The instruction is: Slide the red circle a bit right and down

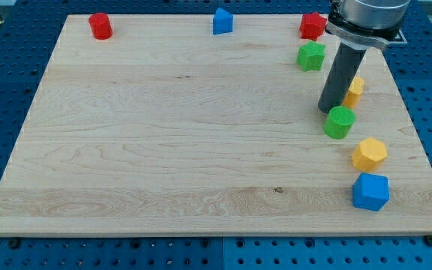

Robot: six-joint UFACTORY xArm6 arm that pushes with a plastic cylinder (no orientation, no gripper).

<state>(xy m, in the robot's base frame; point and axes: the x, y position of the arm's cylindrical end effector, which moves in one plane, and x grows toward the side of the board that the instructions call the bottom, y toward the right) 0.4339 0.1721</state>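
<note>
The red circle (100, 25) is a short red cylinder standing at the board's top left corner. My tip (328, 111) is far off at the view's right, touching or just above the upper left of a green circle (340, 122). The dark rod rises from there to the arm at the top right. The tip is well apart from the red circle, almost a full board width to its right and lower down.
A blue block (222, 21) at top middle. A red star (312, 25) and green star (311, 56) at top right. A yellow block (353, 88) partly behind the rod. A yellow hexagon (369, 153) and blue cube (370, 191) at lower right. Wooden board (186, 150).
</note>
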